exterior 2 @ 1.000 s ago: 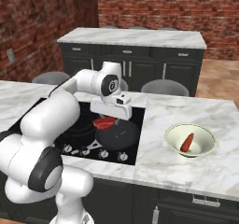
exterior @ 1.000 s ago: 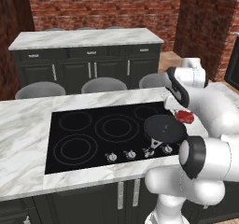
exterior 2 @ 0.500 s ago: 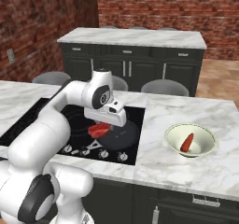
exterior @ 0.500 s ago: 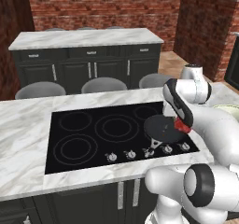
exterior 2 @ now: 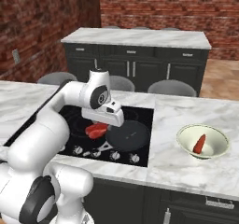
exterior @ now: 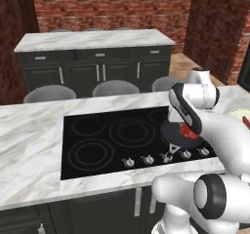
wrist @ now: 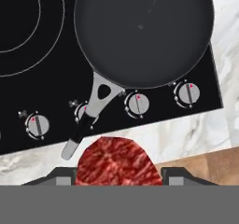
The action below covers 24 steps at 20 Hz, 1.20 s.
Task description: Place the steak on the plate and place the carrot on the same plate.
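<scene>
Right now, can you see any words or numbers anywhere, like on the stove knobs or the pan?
No words or numbers to read.
Stove knobs: each carries a small red mark, a sign and no letter or digit.
Pan: plain black, no label.
Steak in the gripper: no label.
Bowl with the carrot: plain, unmarked.

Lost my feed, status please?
Gripper shut on steak, raised above the stove. Pan empty. Carrot sits in bowl on counter.
</scene>
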Available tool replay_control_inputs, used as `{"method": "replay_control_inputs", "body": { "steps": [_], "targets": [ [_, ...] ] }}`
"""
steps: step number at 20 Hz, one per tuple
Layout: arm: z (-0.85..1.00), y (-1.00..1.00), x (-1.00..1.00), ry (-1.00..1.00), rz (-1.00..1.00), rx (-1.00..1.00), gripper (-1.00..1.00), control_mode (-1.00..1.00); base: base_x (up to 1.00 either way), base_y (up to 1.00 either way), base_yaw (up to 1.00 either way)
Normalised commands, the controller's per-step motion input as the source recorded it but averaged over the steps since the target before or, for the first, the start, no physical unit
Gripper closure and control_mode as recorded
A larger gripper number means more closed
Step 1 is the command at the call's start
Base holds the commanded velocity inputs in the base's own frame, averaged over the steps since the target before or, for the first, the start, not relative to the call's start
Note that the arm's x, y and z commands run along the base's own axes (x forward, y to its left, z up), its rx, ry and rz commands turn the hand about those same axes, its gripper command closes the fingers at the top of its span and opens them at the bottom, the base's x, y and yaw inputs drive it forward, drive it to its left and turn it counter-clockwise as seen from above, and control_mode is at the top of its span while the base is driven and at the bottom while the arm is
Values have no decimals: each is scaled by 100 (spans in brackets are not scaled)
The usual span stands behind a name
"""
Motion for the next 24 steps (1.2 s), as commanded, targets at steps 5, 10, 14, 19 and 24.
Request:
{"method": "replay_control_inputs", "body": {
  "steps": [5,10,14,19,24],
  "targets": [
    [0,0,0,0,0,0,100,100,0,100,0],
    [0,0,0,0,0,0,100,100,0,100,0],
    [0,0,0,0,0,0,100,100,0,100,0],
    [0,0,0,0,0,0,100,100,0,99,0],
    [-2,28,6,0,0,0,100,-100,1,35,0]
  ]
}}
